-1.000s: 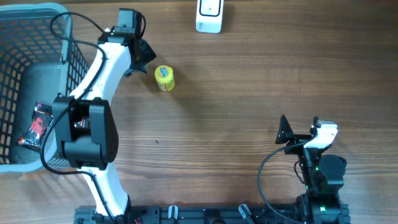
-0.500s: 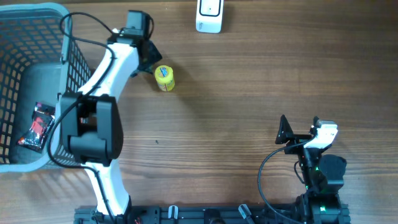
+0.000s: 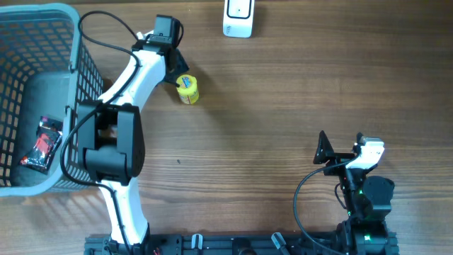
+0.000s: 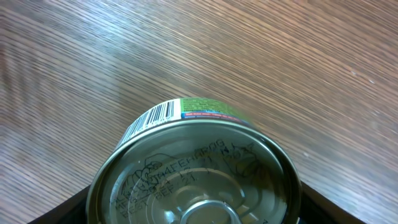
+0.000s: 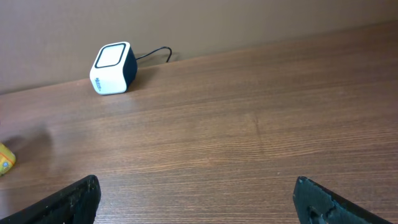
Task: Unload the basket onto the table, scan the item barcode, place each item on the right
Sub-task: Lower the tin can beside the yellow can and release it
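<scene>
A small tin can with a yellow label (image 3: pixel 187 90) rests on the wooden table, below and left of the white barcode scanner (image 3: pixel 238 18). My left gripper (image 3: pixel 177 74) is right at the can's upper left side. In the left wrist view another can's silver pull-ring lid (image 4: pixel 196 171) fills the space between the fingers of the left gripper (image 4: pixel 193 214), with the barcode (image 4: pixel 152 117) on the far side wall. The jaws stand open on either side of it; contact cannot be made out. My right gripper (image 3: pixel 345 149) rests open and empty near the front right.
A blue-grey wire basket (image 3: pixel 42 15) at the left edge holds a red and black packet (image 3: pixel 44 142). From the right wrist the scanner (image 5: pixel 112 60) with its cable sits far left by the wall, and the can's yellow edge (image 5: pixel 4 159) shows at the left border.
My left arm has swung right, away from the basket, and brought its gripper up against the can. The can has stayed where it was. The right arm has not moved.
</scene>
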Available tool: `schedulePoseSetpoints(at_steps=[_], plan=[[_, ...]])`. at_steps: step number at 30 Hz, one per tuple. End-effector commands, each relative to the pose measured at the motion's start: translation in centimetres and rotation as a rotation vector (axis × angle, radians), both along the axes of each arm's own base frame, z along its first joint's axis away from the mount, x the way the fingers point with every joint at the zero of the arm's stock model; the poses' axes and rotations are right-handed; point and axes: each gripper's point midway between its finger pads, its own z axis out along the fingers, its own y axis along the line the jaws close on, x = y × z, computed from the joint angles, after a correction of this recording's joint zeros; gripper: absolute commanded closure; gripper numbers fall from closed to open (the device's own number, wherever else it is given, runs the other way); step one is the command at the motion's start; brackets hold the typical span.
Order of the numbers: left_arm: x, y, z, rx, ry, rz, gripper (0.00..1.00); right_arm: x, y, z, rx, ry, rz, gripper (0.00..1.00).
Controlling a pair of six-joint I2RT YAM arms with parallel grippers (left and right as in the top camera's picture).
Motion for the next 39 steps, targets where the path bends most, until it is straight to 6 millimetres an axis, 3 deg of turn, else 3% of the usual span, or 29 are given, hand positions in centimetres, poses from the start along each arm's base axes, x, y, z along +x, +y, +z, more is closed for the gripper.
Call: schedulePoseSetpoints(at_steps=[1, 7, 13, 18, 21, 29, 33, 39], plan=[[0.1, 1.1, -2.5, 0.038, 0.040, 0.012, 0.26, 0.0, 0.2, -0.1, 0.010, 0.002, 0.010, 0.00], [-0.4, 1.2, -4.7, 0.045, 0.084, 0.011, 0.24, 0.0, 0.1, -0.1, 0.010, 0.002, 0.009, 0.00], [-0.3, 1.3, -4.7, 0.046, 0.083, 0.012, 0.00, 0.0, 0.1, -0.1, 0.009, 0.002, 0.009, 0.00], [-0.2, 1.3, -3.3, 0.047, 0.061, 0.010, 0.00, 0.0, 0.1, -0.1, 0.009, 0.002, 0.010, 0.00], [-0.1, 1.3, -1.3, 0.043, 0.031, 0.011, 0.00, 0.0, 0.1, -0.1, 0.010, 0.002, 0.009, 0.00], [-0.2, 2.3, 8.7, 0.068, -0.150, 0.033, 0.00, 0.0, 0.2, -0.1, 0.010, 0.002, 0.010, 0.00], [-0.6, 2.4, 12.7, 0.065, -0.226, 0.016, 0.00, 0.0, 0.2, -0.1, 0.010, 0.002, 0.010, 0.00], [-2.1, 0.8, 19.7, 0.090, -0.355, -0.110, 0.00, 0.0, 0.2, -0.1, 0.010, 0.002, 0.010, 0.00]])
